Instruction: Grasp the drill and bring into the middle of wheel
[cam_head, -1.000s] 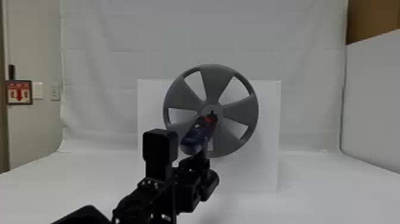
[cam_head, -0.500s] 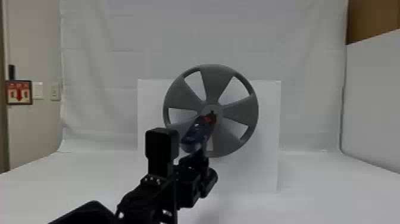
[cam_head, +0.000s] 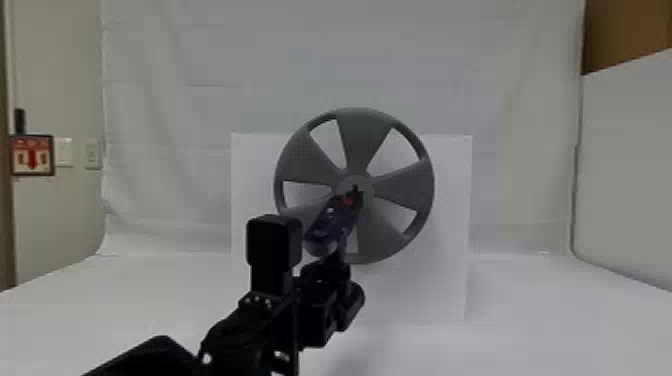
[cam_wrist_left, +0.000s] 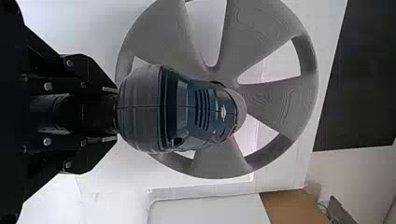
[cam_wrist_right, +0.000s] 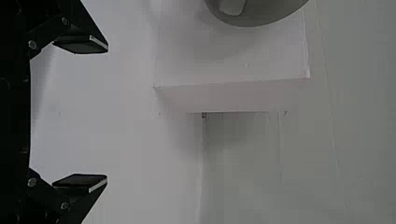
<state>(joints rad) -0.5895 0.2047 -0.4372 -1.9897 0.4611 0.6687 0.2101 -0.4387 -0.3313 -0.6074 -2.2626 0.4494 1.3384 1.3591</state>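
Seen from the head, where the wheel (cam_head: 395, 185) stands upright like a clock dial, the drill (cam_head: 327, 227) slants from about seven o'clock up to the hub (cam_head: 367, 187), its red-marked front end overlapping the dial's middle. Whether that end touches the hub I cannot tell. The left gripper (cam_head: 332, 265) lies below the drill, also toward seven o'clock from the hub, and its arm (cam_head: 240, 340) comes in from that same side. Five broad grey spokes fan out around the hub, with gaps at roughly eleven, half past one, four, six and nine o'clock. Behind the wheel is a white panel (cam_head: 450, 210). Farther off, a red and white sign (cam_head: 32, 155) hangs on the wall between nine and ten o'clock from the hub, with light plates beside it, and a brown surface (cam_head: 625, 35) shows toward two o'clock.

In the left wrist view, that gripper's two black fingers (cam_wrist_left: 100, 88) are pinching the drill, whose rounded dark grey rear lies right beside their tips. The vented blue housing reaches past it, in front of the wheel's central part, with spokes showing around it.

In the right wrist view, the right gripper (cam_wrist_right: 107, 113) has its fingers spread wide with nothing between them. Part of the wheel's rim shows beyond, beside the white panel.
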